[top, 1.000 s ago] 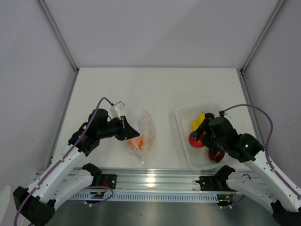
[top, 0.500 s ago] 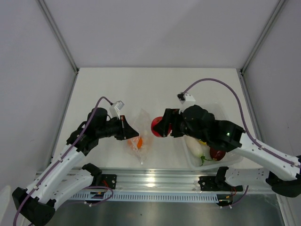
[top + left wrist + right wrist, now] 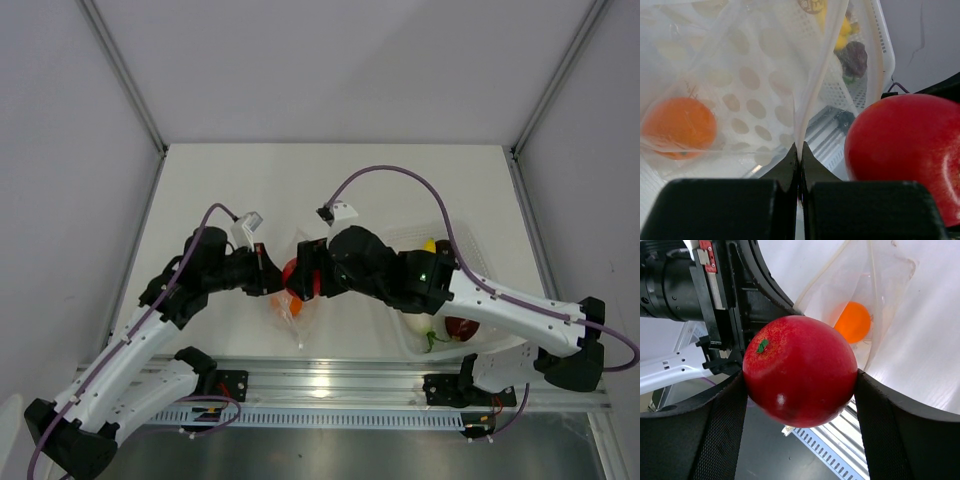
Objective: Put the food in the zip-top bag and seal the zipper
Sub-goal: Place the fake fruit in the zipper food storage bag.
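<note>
The right claw (image 3: 303, 280), pinching the red fruit (image 3: 800, 370), has come from the tray (image 3: 885, 50) to the mouth of the zip-top bag (image 3: 765, 85). The left claw (image 3: 799, 156) pinches the bag edge. The mouth seems open, with the orange ball (image 3: 680, 127) already inside, so the drop looks near.

One bag (image 3: 755, 75), one tray (image 3: 886, 50), two arms (image 3: 130, 340) (image 3: 520, 310)

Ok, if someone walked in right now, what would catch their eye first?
The glossy red round fruit clamped in the right gripper, held right beside the zip-top bag at the front-centre of the table. Next, the orange ball lying inside that bag, whose edge the left gripper pinches.
</note>
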{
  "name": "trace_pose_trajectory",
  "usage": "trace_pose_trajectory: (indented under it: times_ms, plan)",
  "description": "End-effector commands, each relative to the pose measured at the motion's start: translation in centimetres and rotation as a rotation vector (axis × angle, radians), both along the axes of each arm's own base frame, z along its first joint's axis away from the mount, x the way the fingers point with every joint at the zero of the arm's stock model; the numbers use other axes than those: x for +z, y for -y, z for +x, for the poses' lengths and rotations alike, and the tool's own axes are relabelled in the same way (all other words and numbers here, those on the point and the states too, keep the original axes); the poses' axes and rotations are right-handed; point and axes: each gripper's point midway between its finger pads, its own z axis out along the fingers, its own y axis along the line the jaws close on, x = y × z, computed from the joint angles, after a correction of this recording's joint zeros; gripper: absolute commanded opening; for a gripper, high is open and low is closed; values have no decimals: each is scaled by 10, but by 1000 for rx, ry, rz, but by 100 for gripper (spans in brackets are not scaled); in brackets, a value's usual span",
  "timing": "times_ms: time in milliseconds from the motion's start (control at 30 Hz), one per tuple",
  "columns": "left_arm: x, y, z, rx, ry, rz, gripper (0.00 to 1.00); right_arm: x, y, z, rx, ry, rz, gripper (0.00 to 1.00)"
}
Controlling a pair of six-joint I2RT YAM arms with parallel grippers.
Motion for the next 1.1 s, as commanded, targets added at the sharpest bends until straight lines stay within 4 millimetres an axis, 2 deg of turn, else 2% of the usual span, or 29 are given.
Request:
trace_pose_trajectory:
  times_ms: [0, 33, 67, 200, 267, 367, 533, 667, 767, 800, 833, 933, 1067]
  plan:
    - [16, 0, 7, 7, 48, -10, 1, 2, 0, 0, -11, 20, -19, 50]
    - [17, 0, 7, 9, 50, -10, 1, -2, -1, -2, -9, 16, -31, 54]
    - [16, -1, 7, 13, 48, -6, 1, -7, -1, -3, -8, 14, -55, 66]
    - [16, -1, 8, 18, 51, -4, 0, -15, 0, -8, -10, 18, -96, 86]
    - [17, -1, 8, 19, 53, -6, 1, -17, 2, -8, -19, 26, -107, 99]
    - [18, -1, 7, 15, 50, -9, 1, -17, 7, -6, -37, 38, -127, 99]
    - [19, -1, 7, 15, 56, -9, 1, 5, 25, 7, -122, 87, -136, 99]
    - [20, -1, 6, 12, 56, -13, 1, 22, 41, 22, -169, 89, -134, 99]
    - [21, -1, 6, 13, 60, -16, 1, 23, 54, 46, -200, 81, -147, 99]
    - [22, -1, 5, 12, 61, -18, 1, 23, 52, 45, -181, 82, -146, 99]
    - [21, -1, 5, 12, 61, -18, 1, 19, 56, 55, -194, 70, -148, 99]
    - [23, 0, 3, 4, 61, -26, 1, 16, 46, 64, -146, 60, -116, 99]
    - [24, 0, 2, -4, 61, -33, 1, 0, 31, 72, -95, 51, -134, 93]
